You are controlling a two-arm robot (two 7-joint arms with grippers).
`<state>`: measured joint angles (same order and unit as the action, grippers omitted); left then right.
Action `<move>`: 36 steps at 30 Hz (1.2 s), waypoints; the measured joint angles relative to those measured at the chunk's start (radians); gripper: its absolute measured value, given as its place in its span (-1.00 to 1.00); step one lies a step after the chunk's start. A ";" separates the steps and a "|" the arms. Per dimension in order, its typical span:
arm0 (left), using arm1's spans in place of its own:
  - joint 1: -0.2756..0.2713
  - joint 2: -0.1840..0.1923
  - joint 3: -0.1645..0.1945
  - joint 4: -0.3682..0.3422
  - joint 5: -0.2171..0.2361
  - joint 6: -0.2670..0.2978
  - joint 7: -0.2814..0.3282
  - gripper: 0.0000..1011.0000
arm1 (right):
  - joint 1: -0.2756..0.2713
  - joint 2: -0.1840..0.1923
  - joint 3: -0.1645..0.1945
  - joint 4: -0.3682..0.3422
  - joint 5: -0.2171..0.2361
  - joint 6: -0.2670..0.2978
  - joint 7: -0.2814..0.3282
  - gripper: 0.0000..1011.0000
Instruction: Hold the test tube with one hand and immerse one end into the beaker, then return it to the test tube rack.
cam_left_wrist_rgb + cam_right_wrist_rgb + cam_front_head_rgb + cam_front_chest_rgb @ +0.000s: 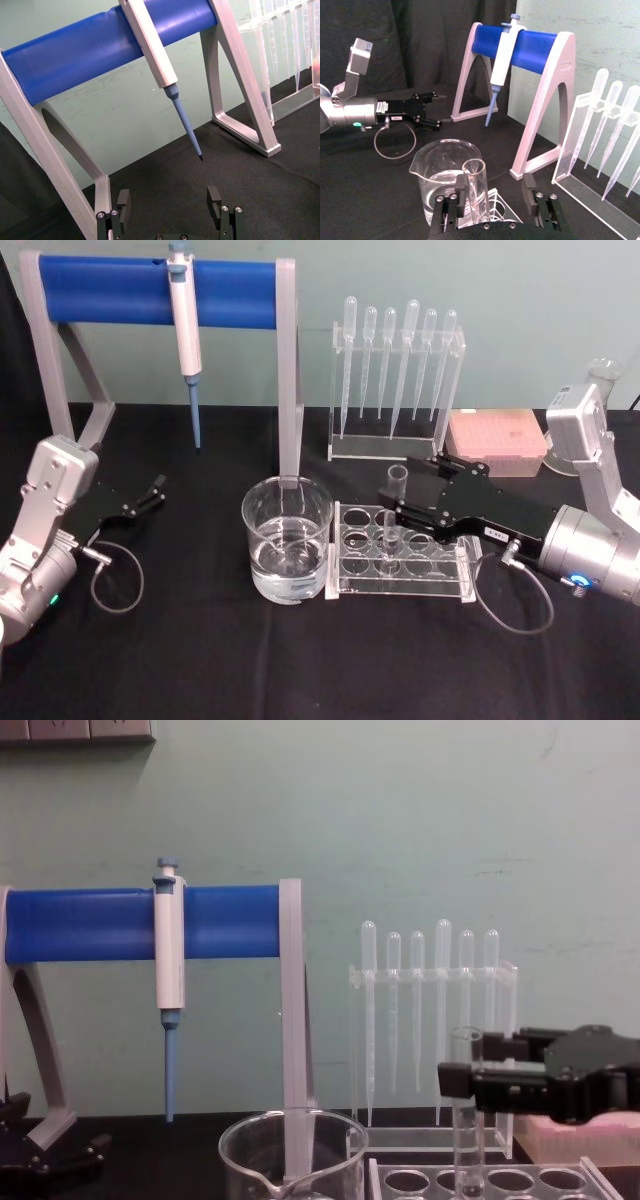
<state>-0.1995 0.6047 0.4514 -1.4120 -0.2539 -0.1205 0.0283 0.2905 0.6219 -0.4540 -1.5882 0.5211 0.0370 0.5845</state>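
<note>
My right gripper (400, 498) was spread around the upper test tube (393, 525), one finger (460, 196) against the glass | tube stood upright in the clear rack (400, 565) just beside the water-holding beaker (287, 538) | left gripper (155, 490) sat open, well apart at table's left.

A white-and-blue pipettor (185, 335) hangs on a grey-legged stand with a blue bar (130, 292) at the black table's (200, 660) far left. Thin clear plastic pipettes (398, 365) stand in a clear acrylic holder (385, 445) mid-rear, a pink tip box (497, 438) beside it. A clear rack with round holes (400, 560) lies centrally.
</note>
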 joint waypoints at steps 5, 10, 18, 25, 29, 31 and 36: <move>0.000 0.000 0.000 0.000 0.000 0.000 0.000 0.98 | -0.007 0.007 0.019 -0.036 0.011 -0.002 0.002 0.63; 0.000 0.000 0.000 0.000 0.000 0.000 0.000 0.98 | -0.013 0.011 0.039 -0.067 0.033 0.011 -0.004 0.92; 0.000 0.000 0.000 0.000 0.000 0.000 0.000 0.98 | -0.023 0.023 0.067 -0.114 0.074 0.029 -0.018 0.98; 0.000 0.000 0.000 0.000 0.000 0.000 0.000 0.98 | -0.048 0.013 0.111 -0.155 0.108 0.034 -0.088 0.98; 0.000 0.000 0.000 0.000 0.000 0.000 0.000 0.98 | -0.081 -0.034 0.146 -0.161 0.080 0.037 -0.231 0.98; 0.000 0.000 0.000 0.000 0.000 0.000 0.000 0.98 | -0.092 -0.054 0.156 -0.159 0.059 0.041 -0.287 0.98; 0.000 0.000 0.000 0.000 0.000 0.000 0.000 0.98 | -0.113 -0.129 0.170 -0.120 -0.035 0.042 -0.471 0.98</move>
<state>-0.1995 0.6047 0.4514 -1.4120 -0.2539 -0.1206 0.0282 0.1772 0.4929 -0.2840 -1.7080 0.4861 0.0793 0.1135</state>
